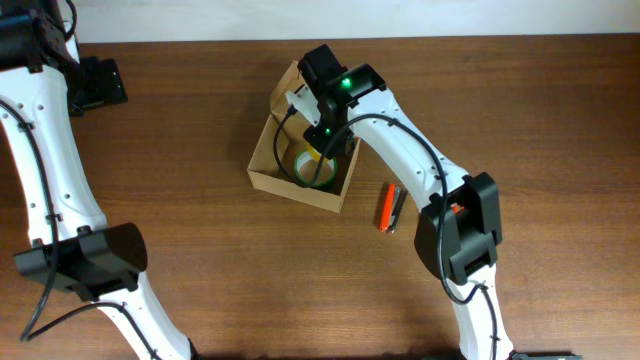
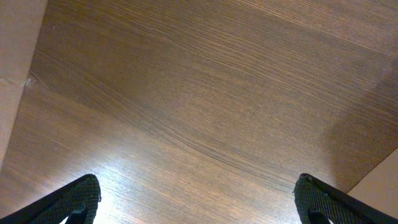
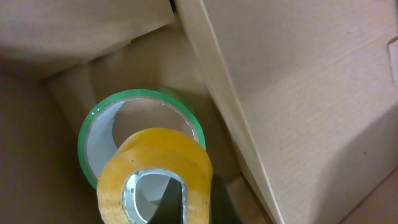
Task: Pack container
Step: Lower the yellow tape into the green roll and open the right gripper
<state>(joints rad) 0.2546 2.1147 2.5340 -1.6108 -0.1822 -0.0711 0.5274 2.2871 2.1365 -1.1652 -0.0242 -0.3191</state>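
The left claw (image 1: 95,85) hung at the far left over bare table (image 2: 205,93). Its fingers were spread wide and held nothing.

Well to its right stood the container (image 1: 290,188), an open tan cardboard box. The right claw (image 3: 196,199) reached down inside it, clamped on a yellow tape roll (image 3: 155,165). One finger (image 3: 171,202) passed through the roll's core and the other sat outside its wall.

Just below the right claw, a green tape roll (image 3: 140,134) lay flat on the box floor. The yellow roll overlapped its near edge, though it was unclear whether the two touched. A cardboard wall (image 3: 298,93) rose close on the claw's right.

Farther right, outside the box and well apart from the claw, an orange pen (image 1: 384,205) and a dark pen (image 1: 394,208) lay side by side on the table.

The step in hand appeared to be setting the yellow roll into the box. It would go best if the claw lowered until the roll rested on the green roll or the floor. The fingers should then part only a little, since one was inside the core. A straight lift out would avoid dragging the roll or catching the wall on the right.
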